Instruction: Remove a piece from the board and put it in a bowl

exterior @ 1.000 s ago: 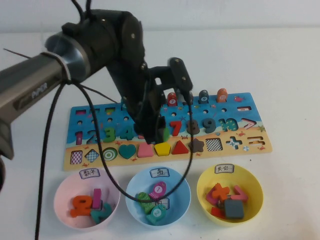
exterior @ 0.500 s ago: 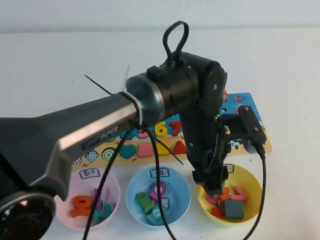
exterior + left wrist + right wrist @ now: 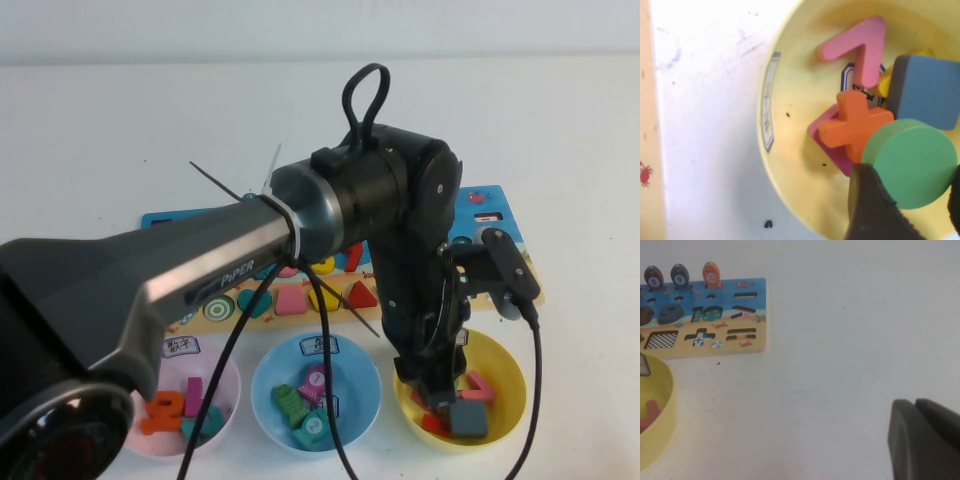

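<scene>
High view shows us the left arm (image 3: 250, 250) stretched across the white table (image 3: 560, 120), hiding much of the puzzle board (image 3: 500, 215), because the yellow bowl (image 3: 505, 375) it must reach sits at the far right of the three bowls. The left gripper (image 3: 432, 392) hangs just inside that bowl's rim, low enough, we judge, that a drop would land softly. In the left wrist view its fingers (image 3: 872, 210) are clamped on the green disc (image 3: 912, 162), held above the orange cross (image 3: 855, 125), pink chevron (image 3: 860, 47) and blue-grey square (image 3: 925, 90); we think release comes next. The right gripper (image 3: 925, 440) hangs apart above bare table, its dark fingers pressed together, clear of the work.
</scene>
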